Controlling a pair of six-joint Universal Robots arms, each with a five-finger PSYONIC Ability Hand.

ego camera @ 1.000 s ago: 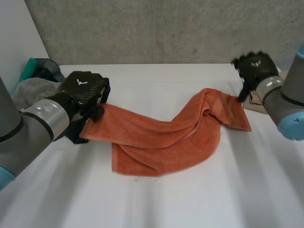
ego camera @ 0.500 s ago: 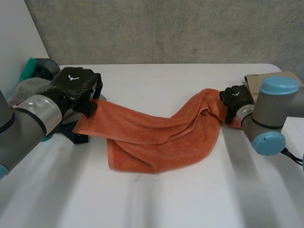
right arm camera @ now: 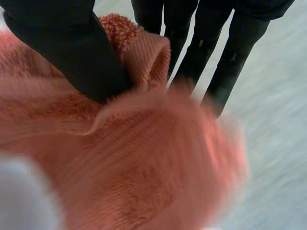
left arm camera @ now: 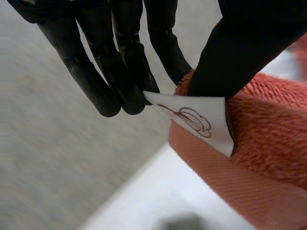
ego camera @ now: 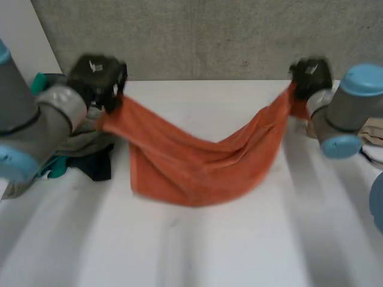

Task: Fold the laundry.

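Observation:
An orange towel (ego camera: 197,164) hangs between both raised hands, and its sagging middle rests on the white table (ego camera: 197,251). My left hand (ego camera: 96,75) is shut on the towel's left corner. In the left wrist view that left hand (left arm camera: 240,43) pinches the towel (left arm camera: 268,139) at its white label (left arm camera: 196,120) between thumb and fingers. My right hand (ego camera: 310,75) is shut on the towel's right corner. In the right wrist view the thumb of the right hand (right arm camera: 72,48) presses the towel's bunched edge (right arm camera: 144,57) against the fingers.
A heap of other laundry (ego camera: 78,146), grey, dark and teal, lies at the table's left edge under my left arm. A tan item (ego camera: 371,128) lies at the far right, behind my right arm. A grey concrete wall (ego camera: 203,36) stands behind the table.
My right hand came onto the towel's right end, shut on it and lifted it. My left hand rose with its corner, so the towel now hangs stretched between them.

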